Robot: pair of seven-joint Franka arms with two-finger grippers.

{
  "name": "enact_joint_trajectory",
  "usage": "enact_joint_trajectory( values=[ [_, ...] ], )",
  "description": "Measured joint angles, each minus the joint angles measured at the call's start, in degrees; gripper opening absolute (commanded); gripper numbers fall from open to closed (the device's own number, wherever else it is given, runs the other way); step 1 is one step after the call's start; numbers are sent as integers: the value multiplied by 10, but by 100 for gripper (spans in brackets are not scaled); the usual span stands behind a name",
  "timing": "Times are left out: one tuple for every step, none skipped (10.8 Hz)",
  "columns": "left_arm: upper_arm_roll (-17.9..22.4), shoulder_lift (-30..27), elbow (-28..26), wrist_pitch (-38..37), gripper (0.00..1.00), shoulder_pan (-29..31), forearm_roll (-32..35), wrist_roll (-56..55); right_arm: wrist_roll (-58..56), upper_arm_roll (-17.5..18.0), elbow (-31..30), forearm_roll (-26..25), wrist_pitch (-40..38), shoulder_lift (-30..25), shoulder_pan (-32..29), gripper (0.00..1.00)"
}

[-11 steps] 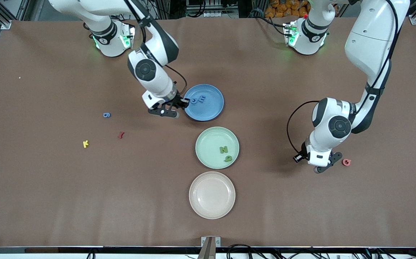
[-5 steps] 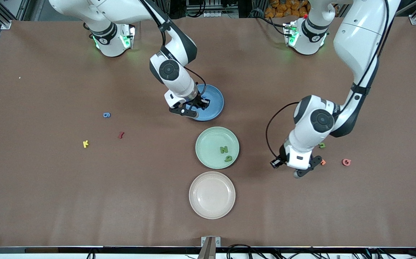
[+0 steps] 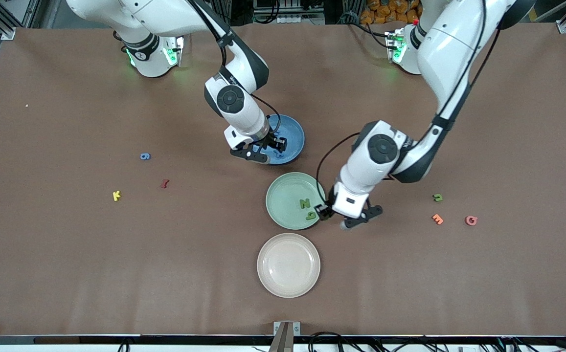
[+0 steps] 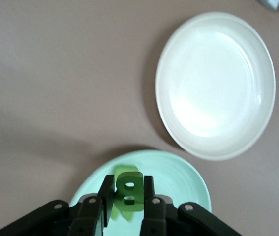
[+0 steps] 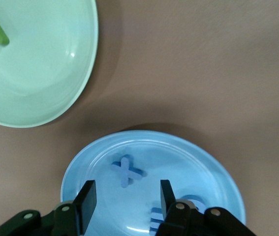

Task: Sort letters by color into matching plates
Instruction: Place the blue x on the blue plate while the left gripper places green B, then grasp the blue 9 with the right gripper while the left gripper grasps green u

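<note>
Now a green letter (image 4: pixel 129 192) is being pinched upright between the left gripper's (image 3: pixel 323 211) fingers, which are hanging over the green plate's (image 3: pixel 283 188) rim toward the left arm's end of the table, presumably so the piece drops in with its own color. Two green letters, an N (image 3: pixel 304 203) and a 9 (image 3: pixel 310 215), are already lying in that plate.

Over the blue plate (image 3: pixel 293 133), farther from the front camera, the right gripper (image 3: pixel 274 144) is holding its fingers spread with nothing between them. A blue X (image 5: pixel 127 171) is lying on the plate below it, probably just let go, beside two more blue pieces (image 5: pixel 171 209).

Nearest the camera, the beige plate (image 3: pixel 288 265) is sitting bare.

Unsorted pieces are lying at both ends of the table: a blue 9 (image 3: pixel 145 156), a dark red one (image 3: pixel 164 184) and a yellow K (image 3: pixel 116 195) toward the right arm's end, and a green one (image 3: pixel 438 197), an orange one (image 3: pixel 437 219) and a pink G (image 3: pixel 471 220) toward the left arm's end. So the sorting looks partly done.
</note>
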Motion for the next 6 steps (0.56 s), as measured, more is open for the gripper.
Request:
enact_joint_trajectory(
  values=[
    [1, 2, 2, 2, 0, -18, 0, -14, -13, -1, 0, 0, -37, -18, -15, 61],
    [2, 3, 7, 3, 74, -34, 0, -28, -46, -2, -1, 0, -94, -43, -38, 61],
    [8, 3, 13, 3, 100, -54, 0, -44, -88, -3, -4, 0, -152, -72, -67, 61],
    [29, 4, 17, 3, 100, -83, 0, -56, -133, -4, -14, -1, -194, -101, -97, 61],
    [57, 5, 19, 3, 100, -111, 0, -62, -182, -5, -34, -3, -216, -127, -125, 61],
    [75, 6, 19, -2, 100, -124, 0, -64, -227, -8, -60, -19, -221, -147, -148, 61]
  ],
)
